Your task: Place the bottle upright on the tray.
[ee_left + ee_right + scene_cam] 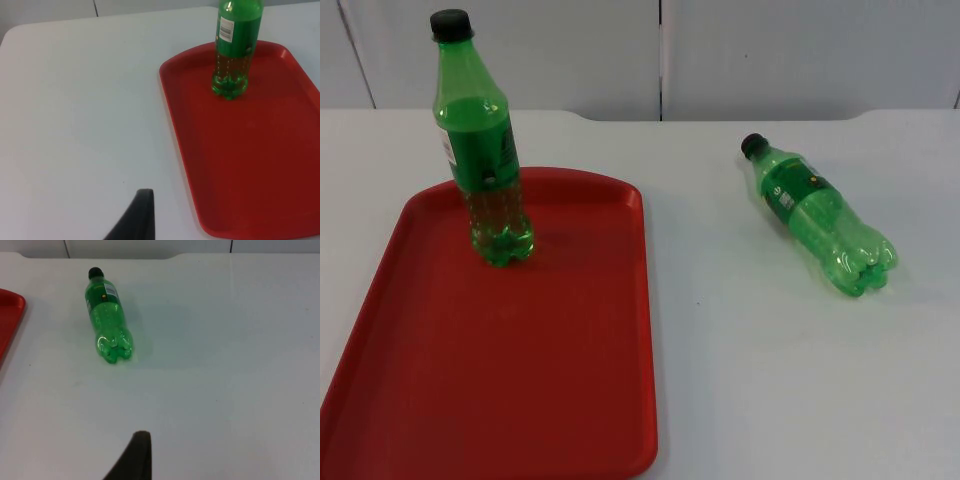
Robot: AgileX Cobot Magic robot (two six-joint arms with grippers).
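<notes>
I see a red tray (520, 350) lying flat on the white desk (790, 380), and I take it as my landmark. One green bottle with a black cap (485, 160) stands upright on the tray, near its far edge, with its base on the red surface; from the left wrist view the same standing bottle (234, 55) shows its white label and sits well inside the tray (250, 165) rim. A second green bottle (818, 215) lies on its side on the desk, well apart from the tray on the side of the right arm, its black cap pointing toward the grey partition wall (770, 55) and slightly toward the tray, its lobed base pointing away. In the right wrist view that lying bottle (106, 317) rests on bare desk, with the tray's edge (10, 315) near but not touching it.

Of the left gripper (135, 217) I see one black fingertip above bare desk beside the tray's long edge; of the right gripper (132, 457) one fingertip above bare desk, well away from the lying bottle. I cannot tell whether either set of jaws is released or clenched; neither touches a bottle.
</notes>
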